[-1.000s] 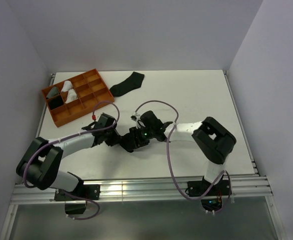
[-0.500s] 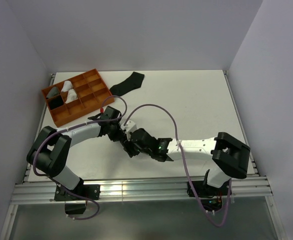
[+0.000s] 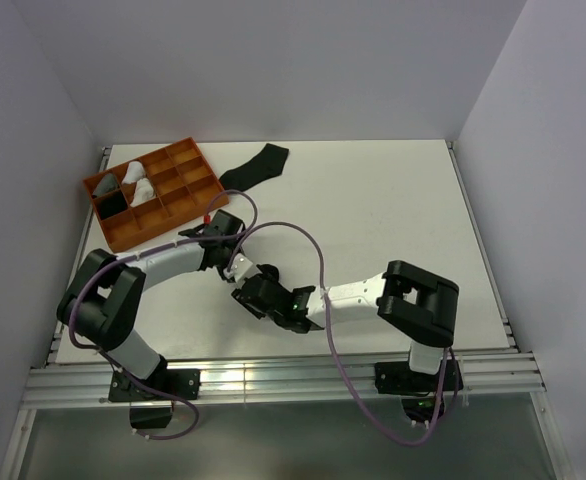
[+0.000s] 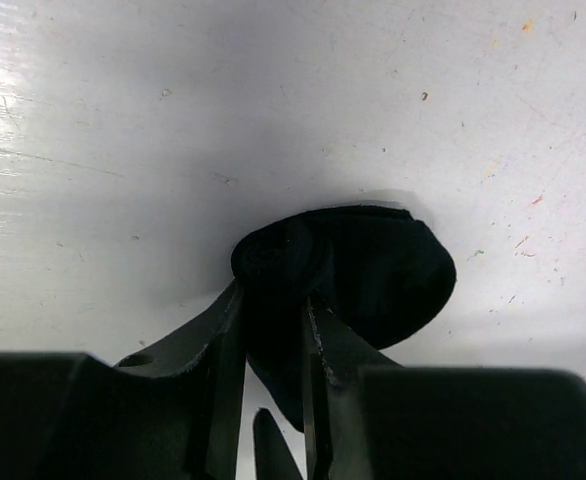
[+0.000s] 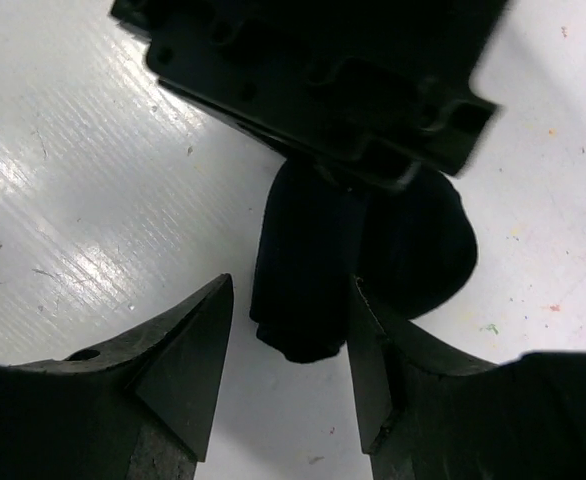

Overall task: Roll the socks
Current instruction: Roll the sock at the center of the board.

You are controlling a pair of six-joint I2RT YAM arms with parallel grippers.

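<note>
L gripper (image 4: pixel 273 297) clamped on rolled black sock (image 4: pixel 383 270), near side of orange divider tray (image 3: pixel 138 237); R gripper (image 5: pixel 293 290) part-open, straddling same sock, not gripping.

Matt, perhaps knitted sock (image 4: pixel 383 270); glossy tabletop (image 4: pixel 123 100)

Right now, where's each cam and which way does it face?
Top external: above, behind the bases, looking down on the table; left arm and right arm show.
Left wrist: looks down along the left gripper, shut on the rolled sock.
Right wrist: looks down past the open right gripper, straddling that sock.
Shared: both wrist views show the rolled sock.
</note>
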